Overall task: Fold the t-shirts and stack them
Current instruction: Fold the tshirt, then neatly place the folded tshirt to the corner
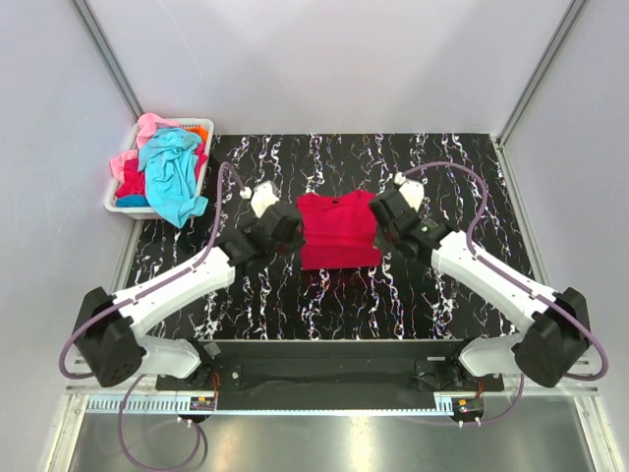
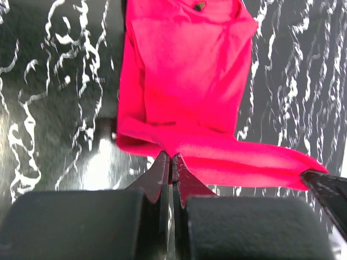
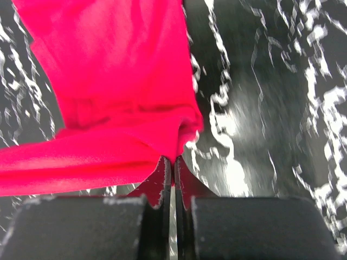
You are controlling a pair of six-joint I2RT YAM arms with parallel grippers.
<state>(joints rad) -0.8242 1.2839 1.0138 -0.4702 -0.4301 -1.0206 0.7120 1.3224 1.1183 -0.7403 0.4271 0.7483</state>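
Red t-shirt (image 1: 337, 229): crimson, narrowed, mostly flat, collar far.
Left gripper (image 2: 171, 158): pinched its near edge.
Right gripper (image 3: 173, 160): pinched the same edge.

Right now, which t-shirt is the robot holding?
The red t-shirt on the table: the left fingers and right fingers pinch its edges. The turquoise, pink and orange ones sit in the white basket.

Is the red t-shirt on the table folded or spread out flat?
Partly folded: the red t-shirt is a narrow rectangle, no sleeves sticking out; the left pincer and right pincer each pinch a lifted edge.
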